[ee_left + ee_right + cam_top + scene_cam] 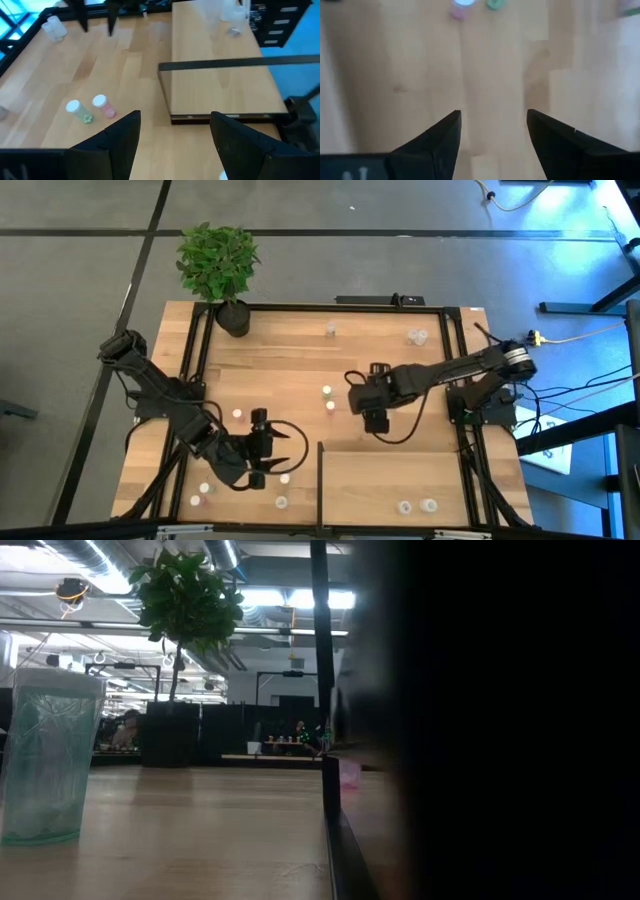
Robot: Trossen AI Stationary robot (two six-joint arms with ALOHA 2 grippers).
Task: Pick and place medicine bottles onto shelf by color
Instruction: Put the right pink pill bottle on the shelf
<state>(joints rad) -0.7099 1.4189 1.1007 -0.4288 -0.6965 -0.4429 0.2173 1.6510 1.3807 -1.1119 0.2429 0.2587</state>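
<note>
Bottles: two already on shelf (370,475), near its front edge; pink bottle (329,405) and green bottle (327,391) standing side by side just beyond shelf's back left corner; others scattered left of shelf and well beyond it.

Right gripper (492,135) hovering beyond shelf's back edge, near the pair, fingers spread, nothing held. Left gripper (172,136) left of shelf, also spread and empty.

Judged step: reach for the pair. Suggest picking one bottle only, centring fingers on its cap, keeping clear of its neighbour to avoid a knock-over, then grouping it on shelf by colour.

Planked table (290,360) under all; potted plant (220,265) far beyond shelf. Room behind: ceiling lights, dark partitions.
</note>
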